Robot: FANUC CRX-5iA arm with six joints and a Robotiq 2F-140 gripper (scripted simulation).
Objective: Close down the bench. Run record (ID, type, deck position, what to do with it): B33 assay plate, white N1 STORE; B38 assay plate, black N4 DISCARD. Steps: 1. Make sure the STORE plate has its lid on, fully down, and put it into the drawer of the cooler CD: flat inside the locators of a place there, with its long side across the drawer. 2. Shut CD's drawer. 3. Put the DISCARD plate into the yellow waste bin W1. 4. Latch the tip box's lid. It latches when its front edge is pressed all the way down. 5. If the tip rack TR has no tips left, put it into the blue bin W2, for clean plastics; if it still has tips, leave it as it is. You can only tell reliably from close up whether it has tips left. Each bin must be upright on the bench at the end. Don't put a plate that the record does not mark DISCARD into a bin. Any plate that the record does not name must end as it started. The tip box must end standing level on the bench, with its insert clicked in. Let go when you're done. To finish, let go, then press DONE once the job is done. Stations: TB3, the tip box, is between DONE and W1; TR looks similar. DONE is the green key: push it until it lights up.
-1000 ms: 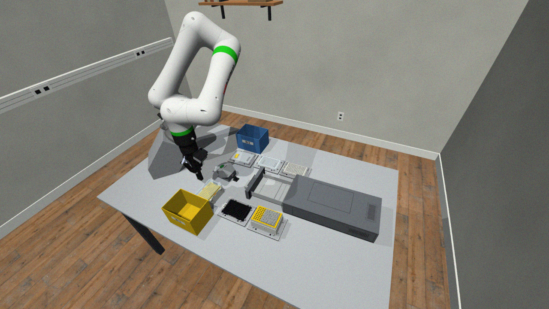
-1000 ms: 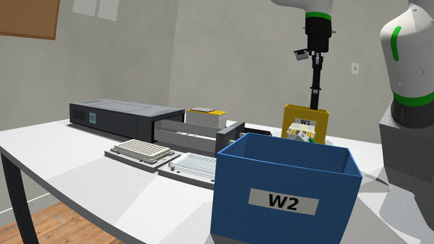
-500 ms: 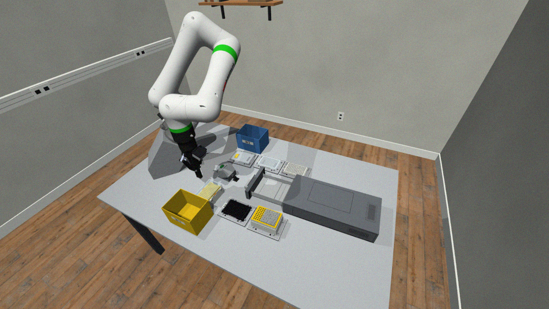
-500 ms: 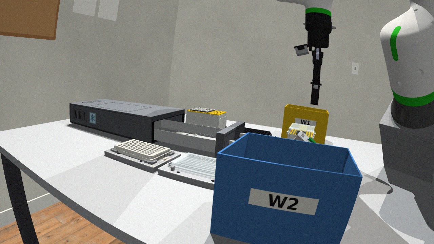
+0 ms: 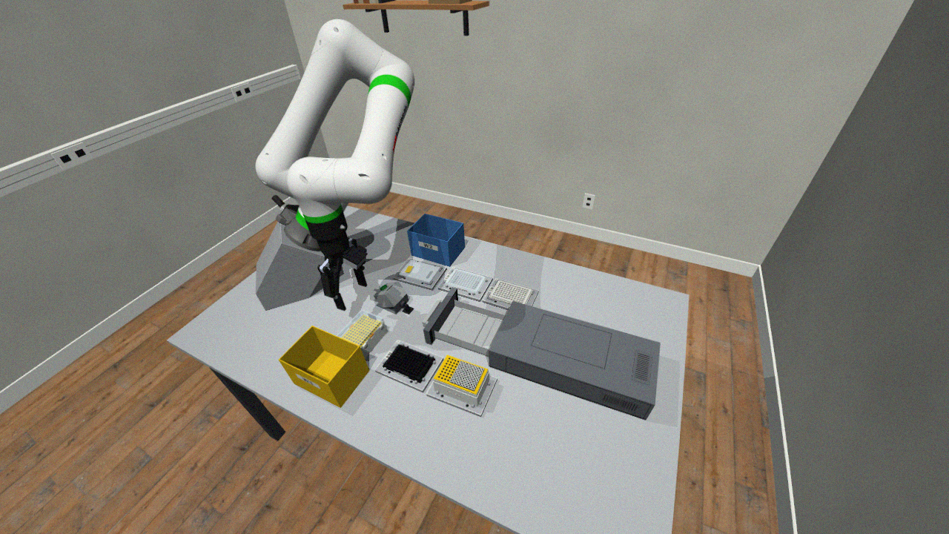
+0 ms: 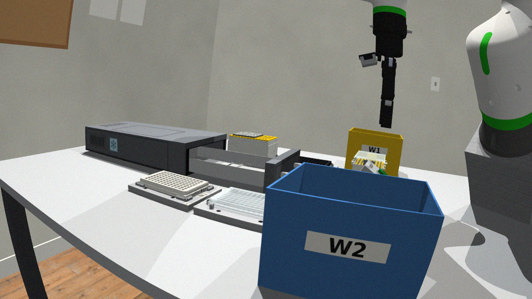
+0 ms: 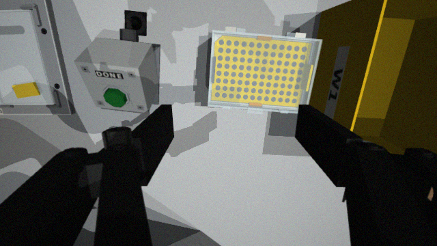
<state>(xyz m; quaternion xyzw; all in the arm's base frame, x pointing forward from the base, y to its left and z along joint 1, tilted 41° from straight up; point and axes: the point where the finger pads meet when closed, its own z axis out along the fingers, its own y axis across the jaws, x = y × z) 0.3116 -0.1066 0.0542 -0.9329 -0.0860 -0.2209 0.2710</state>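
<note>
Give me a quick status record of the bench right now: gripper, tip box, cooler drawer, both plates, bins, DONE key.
gripper: open, empty, hanging above the bench near the tip box
tip box: between the DONE key and W1, clear lid over its yellow insert
cooler drawer: pulled out, no plate visible in it
white plate: on its deck nest, no lid on
black plate: on its deck nest
yellow bin W1: upright
blue bin W2: upright
DONE key: green, unlit

yellow bin W1 point(image 7: 375, 78) cropped at wrist view's right edge, arm point(image 6: 498, 74) cut off
</note>
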